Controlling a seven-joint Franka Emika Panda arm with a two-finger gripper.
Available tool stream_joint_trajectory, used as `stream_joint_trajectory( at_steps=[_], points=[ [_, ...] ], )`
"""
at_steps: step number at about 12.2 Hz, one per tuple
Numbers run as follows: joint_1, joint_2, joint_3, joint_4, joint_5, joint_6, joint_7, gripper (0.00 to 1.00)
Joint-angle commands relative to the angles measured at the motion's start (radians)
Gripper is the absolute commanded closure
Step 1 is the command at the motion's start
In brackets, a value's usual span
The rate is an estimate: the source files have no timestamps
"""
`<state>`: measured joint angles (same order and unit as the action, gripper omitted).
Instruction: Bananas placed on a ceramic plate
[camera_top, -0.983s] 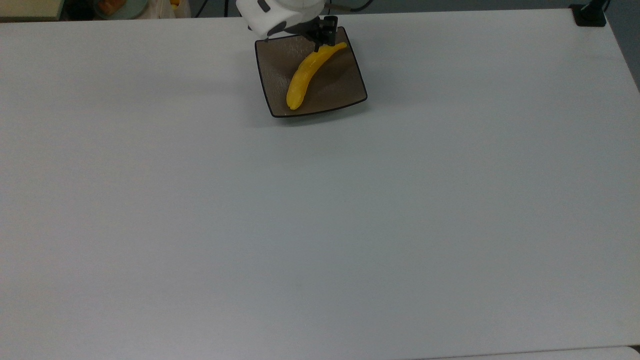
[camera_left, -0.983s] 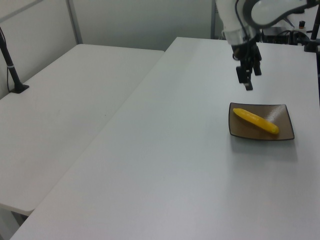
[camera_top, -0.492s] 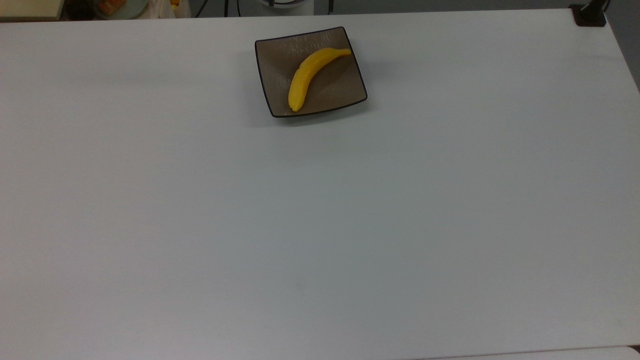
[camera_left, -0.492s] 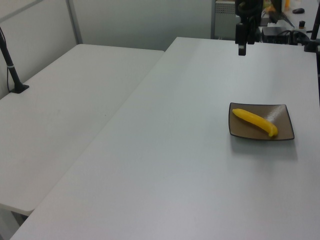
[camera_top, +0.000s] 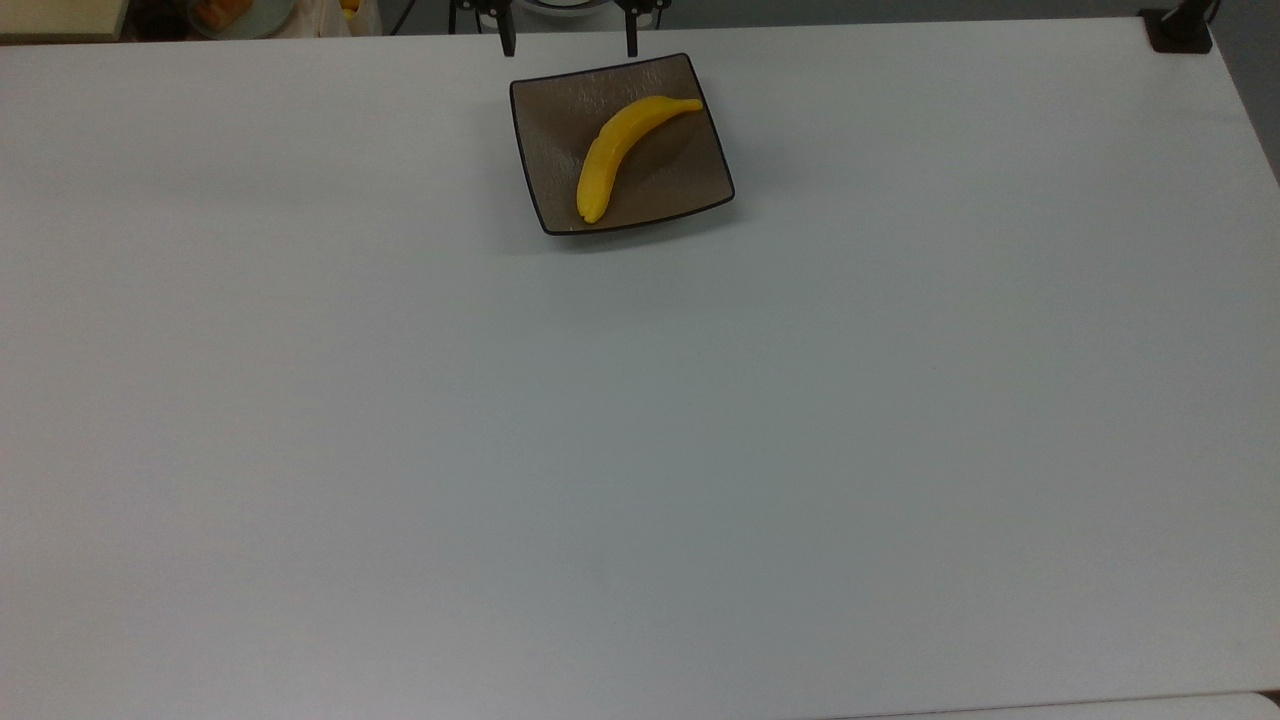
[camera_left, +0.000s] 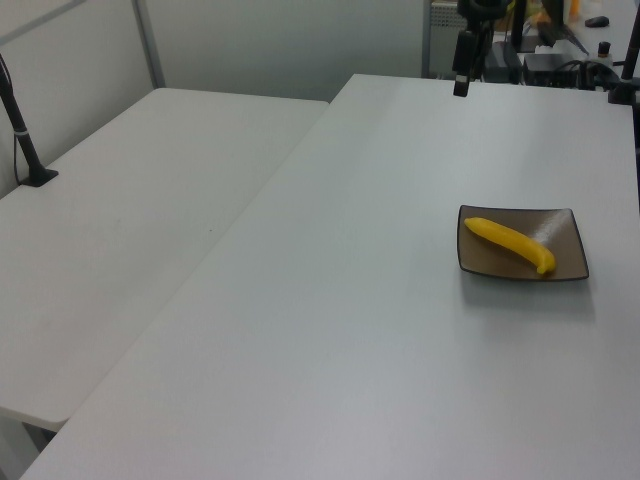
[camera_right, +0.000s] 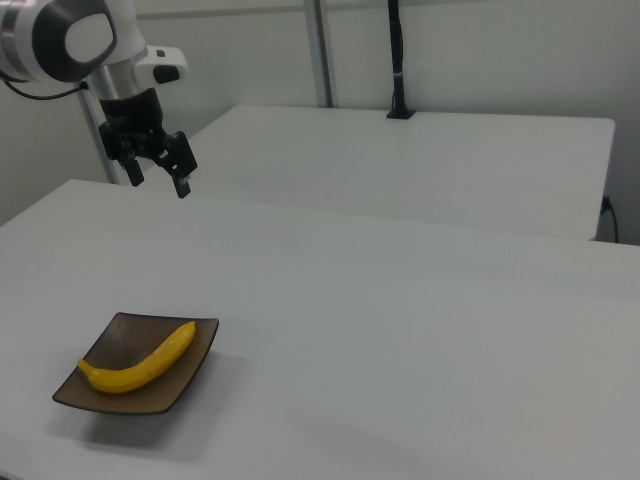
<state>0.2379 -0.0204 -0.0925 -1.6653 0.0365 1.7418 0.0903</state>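
Note:
The yellow banana (camera_top: 615, 150) lies diagonally across the square brown ceramic plate (camera_top: 680, 170), untouched, near the table's far edge in the top view. In the left view the banana (camera_left: 510, 243) rests on the plate (camera_left: 570, 225) at the left view's right. In the right view the banana (camera_right: 140, 362) and plate (camera_right: 110, 335) sit low at the right view's left. My gripper (camera_top: 569, 40) hangs open and empty, high above the table just beyond the plate, with fingers spread wide. It also shows as the gripper (camera_right: 160, 180) and, edge-on, as the gripper (camera_left: 460, 85).
A second white table (camera_left: 130, 200) adjoins mine and carries a black clamped post (camera_left: 25, 150), also seen as the post (camera_right: 395, 60). Another black clamp (camera_top: 1180, 30) sits at the top view's upper right corner. Wide bare tabletop (camera_top: 640, 450) stretches in front of the plate.
My gripper has risen and drawn back from the banana's stem end toward the table's far edge. The banana settled slightly on the plate and lies free.

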Motion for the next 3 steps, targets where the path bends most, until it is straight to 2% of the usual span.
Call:
stream_joint_trajectory(
  at_steps=[1,3],
  points=[
    [0.026,-0.01,-0.023,-0.03,0.017,0.03,-0.037,0.0],
    [0.026,-0.01,-0.021,-0.031,0.017,0.031,-0.037,0.0]
  ],
)
